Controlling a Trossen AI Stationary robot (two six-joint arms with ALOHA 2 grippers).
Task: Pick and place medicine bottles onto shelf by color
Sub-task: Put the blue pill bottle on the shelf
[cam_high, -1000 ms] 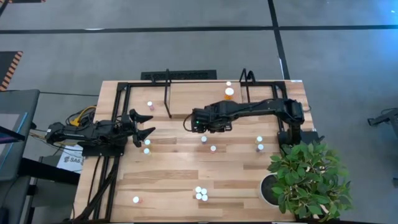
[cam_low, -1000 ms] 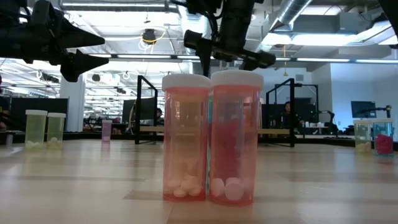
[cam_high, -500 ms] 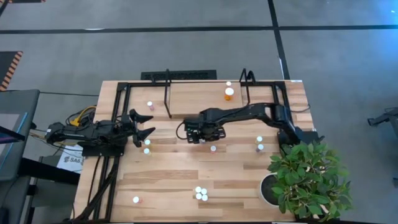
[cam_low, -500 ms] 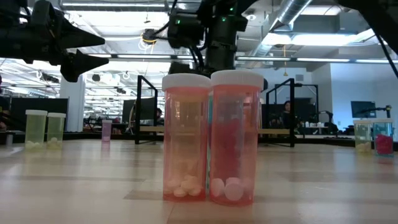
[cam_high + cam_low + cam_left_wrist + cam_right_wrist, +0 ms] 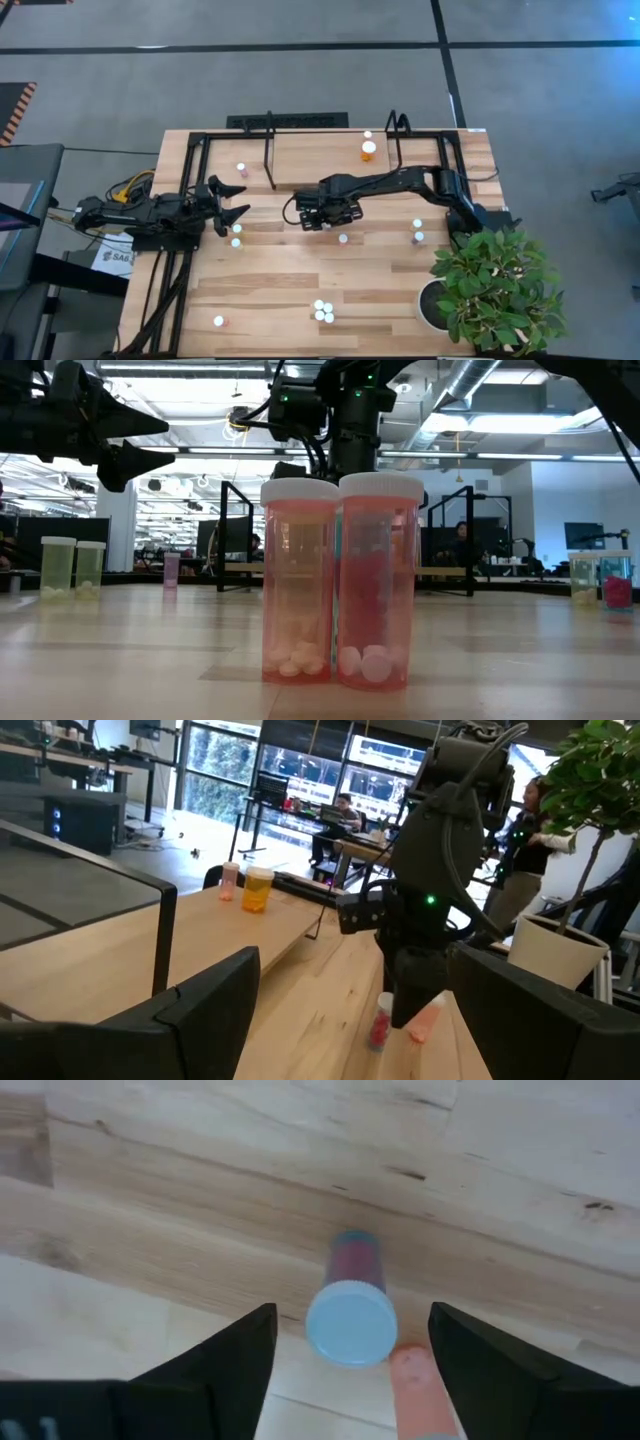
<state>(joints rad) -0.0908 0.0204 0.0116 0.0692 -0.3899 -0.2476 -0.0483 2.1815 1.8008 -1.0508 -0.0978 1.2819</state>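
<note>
Right gripper (image 5: 318, 221): lowered over the middle of the desk (image 5: 280, 290), just in front of the shelf (image 5: 320, 155). Its jaws stand apart on either side of a red-bodied medicine bottle (image 5: 351, 1302) with a white cap, which stands upright on the planks. In the right wrist view a gap shows between each finger and the cap, so the jaws straddle the bottle without touching it. A second, pink bottle (image 5: 415, 1385) stands just beside the first, partly cut off by the picture edge.

Left gripper (image 5: 232, 208): held above the left side of the desk, jaws spread wide and empty, pointing toward the right arm. A white-capped bottle (image 5: 236, 229) stands near it.

Shelf: at the far edge of the desk, carrying an orange bottle (image 5: 368, 150) near the right hoop and a small pink bottle (image 5: 241, 169) beside it.

Remaining bottles: a cluster of four (image 5: 322, 311) near the front edge, one alone (image 5: 218, 321) at front left, a pair (image 5: 417, 231) toward the right beside the potted plant (image 5: 495, 285). In the low view two pink bottles (image 5: 340, 580) stand touching, close to the camera.
</note>
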